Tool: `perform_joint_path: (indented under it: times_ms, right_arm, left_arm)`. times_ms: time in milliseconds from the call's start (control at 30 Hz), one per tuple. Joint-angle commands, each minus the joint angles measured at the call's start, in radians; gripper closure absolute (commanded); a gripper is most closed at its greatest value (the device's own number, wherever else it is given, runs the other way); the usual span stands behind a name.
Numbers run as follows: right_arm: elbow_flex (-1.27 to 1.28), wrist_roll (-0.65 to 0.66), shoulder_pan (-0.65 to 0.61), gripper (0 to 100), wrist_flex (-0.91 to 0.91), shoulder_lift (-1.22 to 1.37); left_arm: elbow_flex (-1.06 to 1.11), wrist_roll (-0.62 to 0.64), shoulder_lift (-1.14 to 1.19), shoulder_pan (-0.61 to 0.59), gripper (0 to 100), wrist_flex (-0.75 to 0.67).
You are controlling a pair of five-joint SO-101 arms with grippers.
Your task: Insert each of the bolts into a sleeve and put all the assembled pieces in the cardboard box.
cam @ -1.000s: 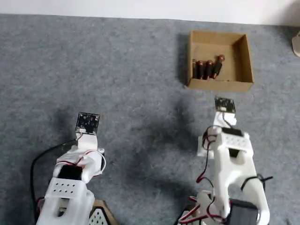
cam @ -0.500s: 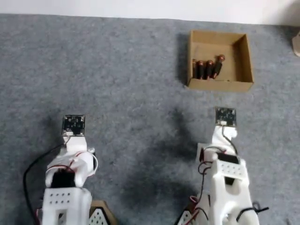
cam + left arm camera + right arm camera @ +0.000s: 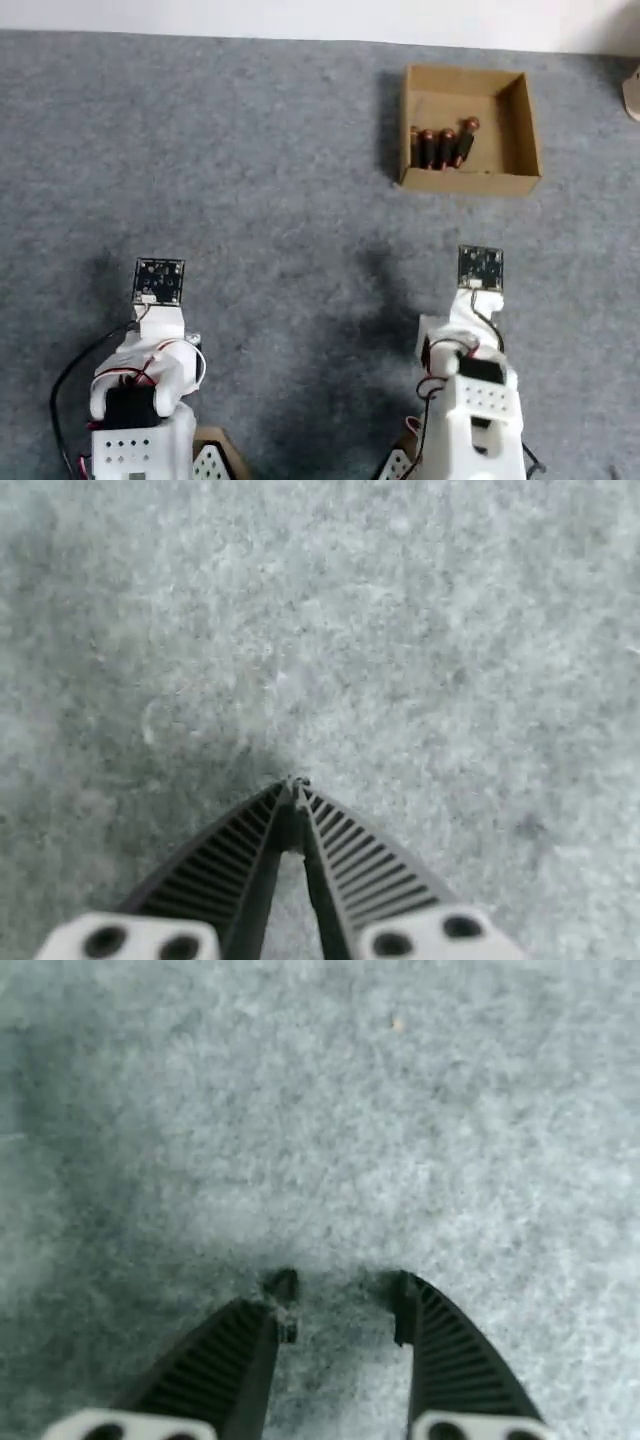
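We have pulled both arms [image 3: 140,400] back over the counter [image 3: 300,180]; our left gripper [image 3: 295,786] is closed and empty, our right gripper [image 3: 341,1305] half open, holding nothing.

The table [image 3: 250,150] is covered with a grey, felt-like cloth, its nap mottled in lighter and darker flecks. Along the far side a white strip [image 3: 300,18] runs the whole width; whether it is wall or bare surface cannot be told. At the right edge a pale rounded object [image 3: 632,95] is cut off by the frame. The light is soft and even, and blurred shadows [image 3: 330,330] darken the cloth in the near half.
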Motion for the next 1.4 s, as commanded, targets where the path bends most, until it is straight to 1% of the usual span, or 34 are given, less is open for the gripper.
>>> perform_joint_path:
  times_ms: [0, 100, 233, 300, 467, 533, 1367]
  right_arm:
    - [0.082, 0.003, 0.004, 84.3, -0.007, -0.17]
    - [0.156, 0.002, 0.019, 84.7, 0.015, -0.337]
    - [0.197, 0.006, 0.093, 84.7, 0.323, -0.507]
    - [0.199, 0.006, 0.117, 84.7, 0.42, -0.61]
    - [0.199, 0.006, 0.131, 84.7, 0.725, -0.814]
    - [0.199, 0.006, 0.131, 84.7, 0.704, -0.809]
    - [0.199, 0.006, 0.13, 84.7, 0.705, -0.788]
  left_arm:
    - [0.019, -0.005, -0.005, -0.005, 99, 0.005]
    - [0.019, -0.003, -0.005, -0.004, 99, 0.005]
    - [0.019, -0.002, -0.005, -0.004, 99, 0.005]
    - [0.019, -0.002, -0.005, -0.004, 99, 0.005]
    - [0.019, -0.002, -0.005, -0.004, 99, 0.005]
    - [0.019, -0.002, -0.005, -0.004, 99, 0.005]
    - [0.019, -0.002, -0.005, -0.004, 99, 0.005]
